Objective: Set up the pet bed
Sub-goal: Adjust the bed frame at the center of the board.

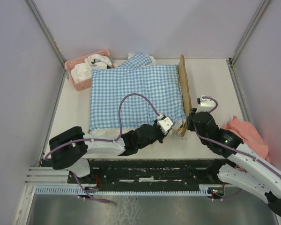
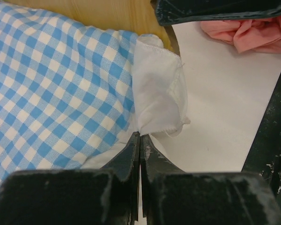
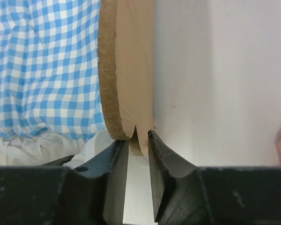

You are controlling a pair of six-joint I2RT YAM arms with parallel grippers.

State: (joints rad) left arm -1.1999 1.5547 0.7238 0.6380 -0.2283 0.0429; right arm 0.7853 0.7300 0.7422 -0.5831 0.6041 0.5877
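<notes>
Fingers on the right gripper (image 3: 138, 140) stand narrow, one on each side of the near corner of the headboard, and look clamped on that thin edge. Those on the left gripper (image 2: 140, 137) are pressed together at the hem of a white frill (image 2: 157, 89); I cannot tell whether any cloth is caught between them.

The pet bed (image 1: 182, 89) lies mid-table, its headboard upright on the right side and the rest buried under the checked bedding (image 1: 136, 93). The biggest risk is the bed itself. It is held only by a rounded corner, so any pull could swing or tip the frame, or let the board slide out of the grip.

Next comes the bedding. If the left arm draws the frill while the bed moves the other way, the cover could bunch up or drag off the frame. If nothing is pinched, the arm pulls away with nothing.

Least likely, a big shove could push the far corner into the pink basket (image 1: 79, 58) just beside it, or an elbow could sweep the pink cloth (image 1: 246, 131) off the table (image 1: 210, 79).
</notes>
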